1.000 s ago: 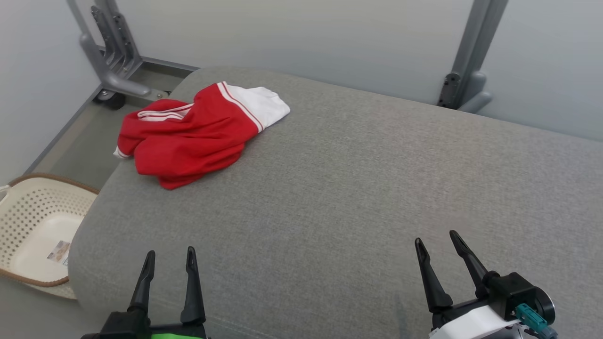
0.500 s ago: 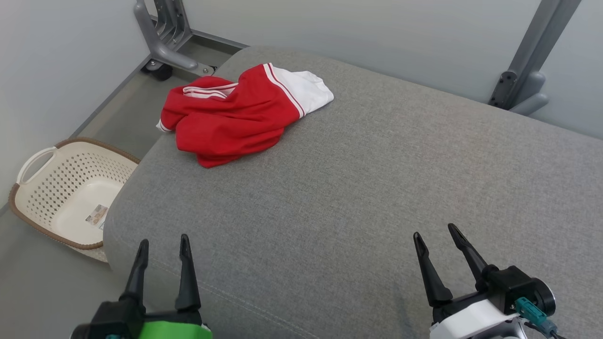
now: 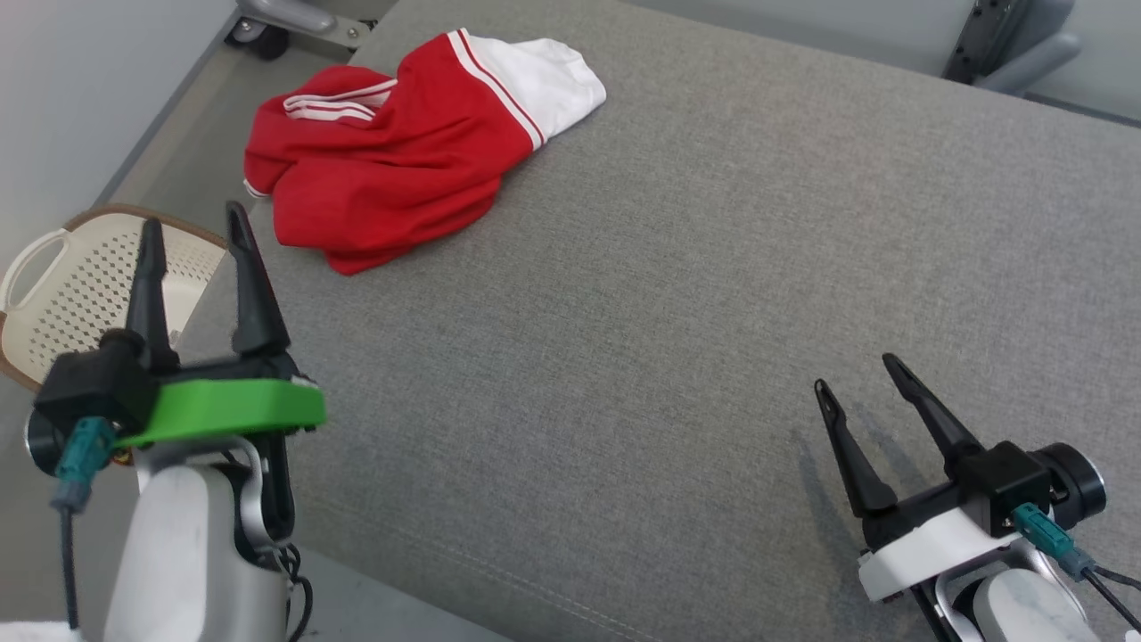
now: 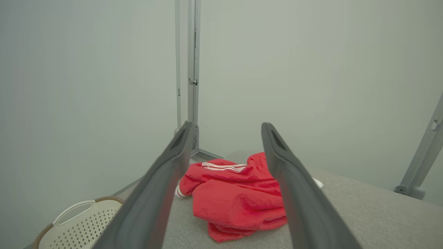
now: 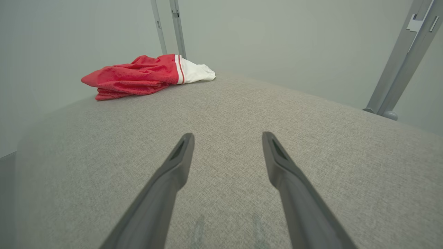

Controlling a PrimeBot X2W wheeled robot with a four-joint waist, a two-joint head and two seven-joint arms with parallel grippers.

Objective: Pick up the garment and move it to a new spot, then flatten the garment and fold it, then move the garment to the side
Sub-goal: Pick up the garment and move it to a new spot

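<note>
Because the red garment (image 3: 392,169) lies bunched at the far left corner of the grey cushion (image 3: 669,312), I hold my left gripper (image 3: 192,216) up and aimed at it in the head view, jaws wide and empty. The right gripper (image 3: 854,372) waits low, jaws wide too. Left wrist view: the garment is ahead, past the fingers, not touched. Right wrist view: it is far off. Since a moment ago my left arm has lifted closer, and the garment has stayed.

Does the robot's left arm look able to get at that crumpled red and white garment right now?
Probably yes. The left arm's fingers stand open, aimed at the crumpled red and white garment, and nothing lies between them but bare grey fabric cushion.
</note>
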